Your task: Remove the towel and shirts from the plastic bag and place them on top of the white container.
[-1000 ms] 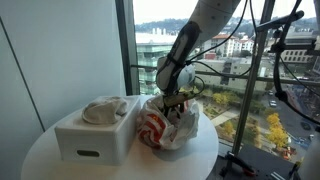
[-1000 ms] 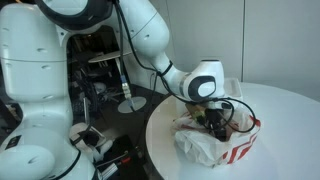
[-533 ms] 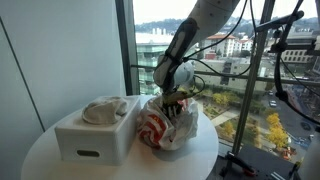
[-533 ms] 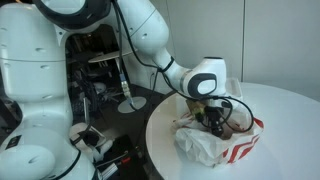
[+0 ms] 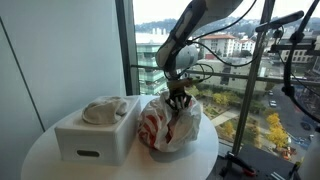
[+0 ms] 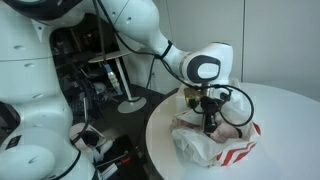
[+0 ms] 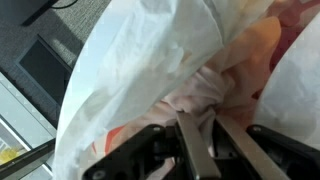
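Gripper (image 7: 205, 128) jaws nipped together on a pale pink shirt (image 7: 205, 90) fold inside the bag (image 5: 157, 127). Cloth light, limp (may drag thin bag along). Best grip: a thick, bunched fold.

Exterior views from opposite sides of the table (image 5: 40, 160), both on the plastic bag (image 5: 162, 125); wrist view close over it

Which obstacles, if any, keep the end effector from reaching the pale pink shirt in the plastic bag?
Probably none: yes, it can reach. The plastic bag gapes open beneath the end effector, and in the wrist view its fingers look closed on the pale pink shirt.
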You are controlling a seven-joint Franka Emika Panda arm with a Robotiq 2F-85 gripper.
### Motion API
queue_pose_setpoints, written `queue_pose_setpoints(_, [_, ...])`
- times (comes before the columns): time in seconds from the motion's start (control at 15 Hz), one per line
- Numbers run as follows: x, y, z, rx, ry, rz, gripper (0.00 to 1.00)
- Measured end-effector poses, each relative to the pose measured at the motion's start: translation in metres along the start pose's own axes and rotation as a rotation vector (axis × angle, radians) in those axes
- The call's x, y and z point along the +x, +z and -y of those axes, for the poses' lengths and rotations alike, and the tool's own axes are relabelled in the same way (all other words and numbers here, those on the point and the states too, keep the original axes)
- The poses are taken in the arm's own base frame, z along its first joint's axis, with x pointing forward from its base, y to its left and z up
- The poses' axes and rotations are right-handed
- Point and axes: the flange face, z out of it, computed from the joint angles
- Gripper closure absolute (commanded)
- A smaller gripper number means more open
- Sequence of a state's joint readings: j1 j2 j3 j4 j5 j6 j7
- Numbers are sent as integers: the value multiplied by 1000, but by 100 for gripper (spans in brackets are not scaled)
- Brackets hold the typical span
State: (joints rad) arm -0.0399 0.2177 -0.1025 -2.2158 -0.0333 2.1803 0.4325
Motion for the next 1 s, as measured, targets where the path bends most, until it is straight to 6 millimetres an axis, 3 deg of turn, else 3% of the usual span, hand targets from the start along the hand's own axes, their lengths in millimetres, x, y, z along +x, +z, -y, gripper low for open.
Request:
queue_pose_setpoints(0.27, [-24,-56,-25,-28,101,39,89])
queue_pose_setpoints(0.6, [-57,-147,-43,-31,214,-166,89])
queue_pose_setpoints(0.8, [-92,-207,-40,-22,195,-328,88])
queue_pose_setpoints(1.0, [-131,-252,-18,0,122,-470,88])
